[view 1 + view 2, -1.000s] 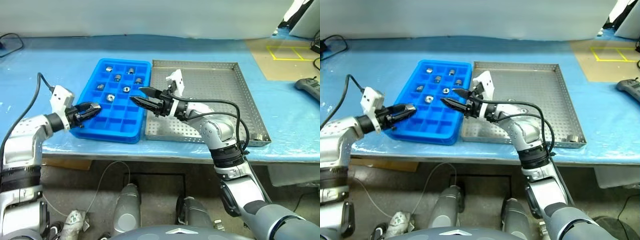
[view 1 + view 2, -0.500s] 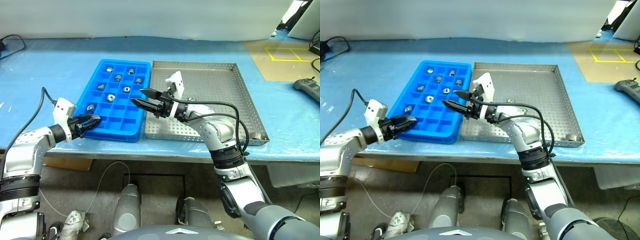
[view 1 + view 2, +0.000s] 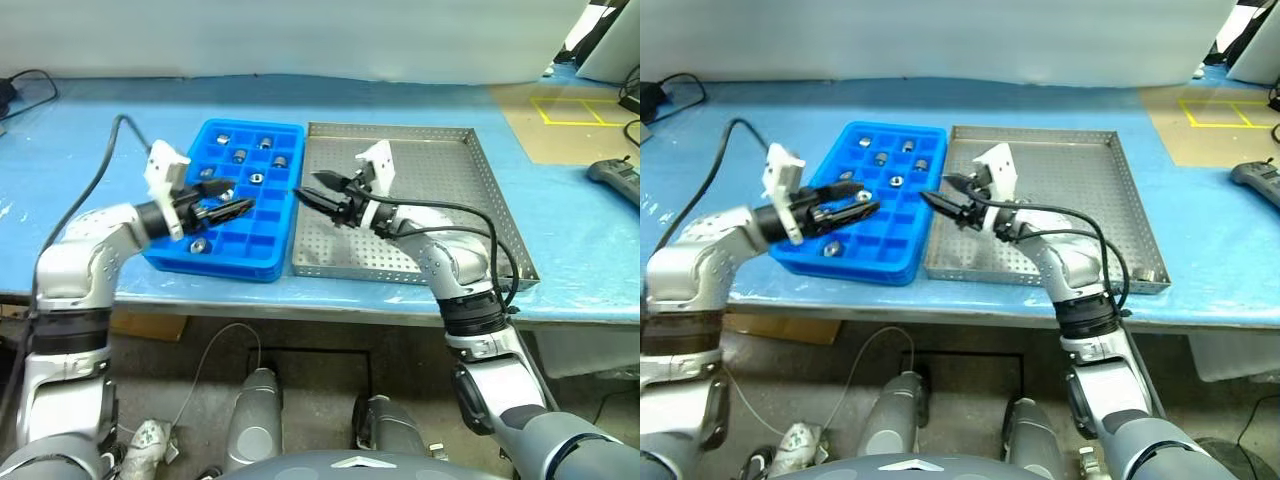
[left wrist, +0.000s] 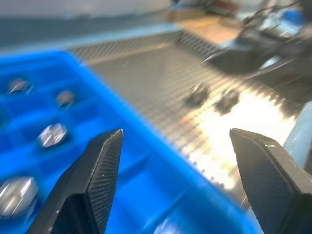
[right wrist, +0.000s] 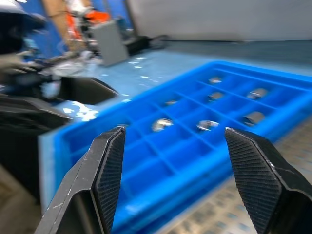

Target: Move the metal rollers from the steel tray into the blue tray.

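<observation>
Left wrist view: left claw (image 3: 862, 198) is spread wide with nothing between its fingers (image 4: 92, 165), hovering over the bright blue gridded plastic tray (image 3: 215, 268). Right claw (image 3: 312, 187) is likewise spread and empty, over the seam between that tray and the large perforated steel tray (image 3: 440, 160).

Small silver metal rollers: several sit in blue compartments under and beyond the left claw (image 3: 256, 178). Two more (image 4: 197, 92) lie on the steel mesh ahead of it, near the right claw.

Risks, my read:
- Claws point at each other, tips near. If both go for those two rollers, they clash.
- Rollers are round on bare mesh, so an off-centre pinch likely squirts one away.
- Right arm's black cable (image 3: 470, 215) hangs over the steel tray and could sweep a roller.
- The blue tray's raised edge lies between the left claw and the steel tray.

Black handheld device (image 3: 620, 175) sits well off past the right arm, not in the way.
</observation>
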Controlling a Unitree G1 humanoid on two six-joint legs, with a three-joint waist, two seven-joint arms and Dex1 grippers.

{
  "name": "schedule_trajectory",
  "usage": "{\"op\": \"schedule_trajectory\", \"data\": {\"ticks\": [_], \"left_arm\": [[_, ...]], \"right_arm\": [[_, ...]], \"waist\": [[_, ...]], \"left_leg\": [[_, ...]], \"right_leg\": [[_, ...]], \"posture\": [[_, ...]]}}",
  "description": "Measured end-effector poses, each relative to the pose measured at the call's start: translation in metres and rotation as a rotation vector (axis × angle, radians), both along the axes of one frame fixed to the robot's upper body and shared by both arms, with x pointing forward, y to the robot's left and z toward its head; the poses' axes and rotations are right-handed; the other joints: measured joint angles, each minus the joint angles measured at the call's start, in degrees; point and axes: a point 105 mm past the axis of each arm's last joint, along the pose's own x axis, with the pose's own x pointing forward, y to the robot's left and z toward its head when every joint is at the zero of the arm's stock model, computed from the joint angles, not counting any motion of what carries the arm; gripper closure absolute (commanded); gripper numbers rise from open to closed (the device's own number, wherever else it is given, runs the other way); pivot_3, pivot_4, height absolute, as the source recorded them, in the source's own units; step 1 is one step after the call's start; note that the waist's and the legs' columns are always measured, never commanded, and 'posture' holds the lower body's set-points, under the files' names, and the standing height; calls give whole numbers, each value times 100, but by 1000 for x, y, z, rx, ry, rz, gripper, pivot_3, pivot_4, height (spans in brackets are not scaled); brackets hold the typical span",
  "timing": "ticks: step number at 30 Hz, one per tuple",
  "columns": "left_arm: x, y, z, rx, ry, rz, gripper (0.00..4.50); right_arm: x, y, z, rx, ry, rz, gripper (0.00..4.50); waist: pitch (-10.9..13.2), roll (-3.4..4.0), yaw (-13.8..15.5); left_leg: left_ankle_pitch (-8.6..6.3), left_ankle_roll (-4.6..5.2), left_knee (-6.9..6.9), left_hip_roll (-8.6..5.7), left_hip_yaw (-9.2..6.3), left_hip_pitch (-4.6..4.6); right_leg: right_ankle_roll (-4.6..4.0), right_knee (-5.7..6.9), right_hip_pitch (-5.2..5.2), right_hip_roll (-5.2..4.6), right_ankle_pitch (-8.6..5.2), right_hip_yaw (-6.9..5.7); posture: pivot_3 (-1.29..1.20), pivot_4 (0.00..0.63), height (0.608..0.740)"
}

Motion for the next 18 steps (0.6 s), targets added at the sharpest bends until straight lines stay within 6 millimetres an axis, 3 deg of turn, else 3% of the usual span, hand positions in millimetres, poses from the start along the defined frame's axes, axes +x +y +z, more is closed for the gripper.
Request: {"op": "schedule_trajectory", "data": {"ticks": [5, 6, 10, 13, 18], "left_arm": [[-2, -43, -22, -13, 59, -117, 801], [-2, -47, -26, -13, 67, -124, 768], [2, -49, -34, -11, 77, -115, 751], [5, -49, -39, -16, 84, -106, 751], [7, -50, -44, -29, 101, -104, 751]], "right_arm": [[25, -49, -13, -79, 13, -251, 1125], [28, -57, -15, -91, 13, -293, 960], [36, -90, -27, -129, 24, -447, 32], [38, -107, -41, -149, 58, -525, 32], [39, -116, -61, -193, 114, -554, 32]], "waist": [[0, 0, -132], [0, 0, -159], [0, 0, -282], [0, 0, -312], [0, 0, -307]], "left_leg": [[12, -15, 13, -7, 1, -17], [9, -9, 16, -6, 2, -18], [2, 2, 18, -1, 4, -17], [1, 4, 20, -1, 7, -14], [-9, 20, 45, 1, 9, -15]], "right_leg": [[-2, -12, -6, 13, 2, -2], [-2, -11, -8, 18, 3, -3], [-2, -10, -7, 27, 3, -3], [-10, -11, -6, 27, -2, -1], [-10, -6, 3, 22, -2, 0]], "posture": [[43, 150, 740], [34, 150, 740], [22, 150, 740], [17, 150, 740], [16, 150, 740]]}}
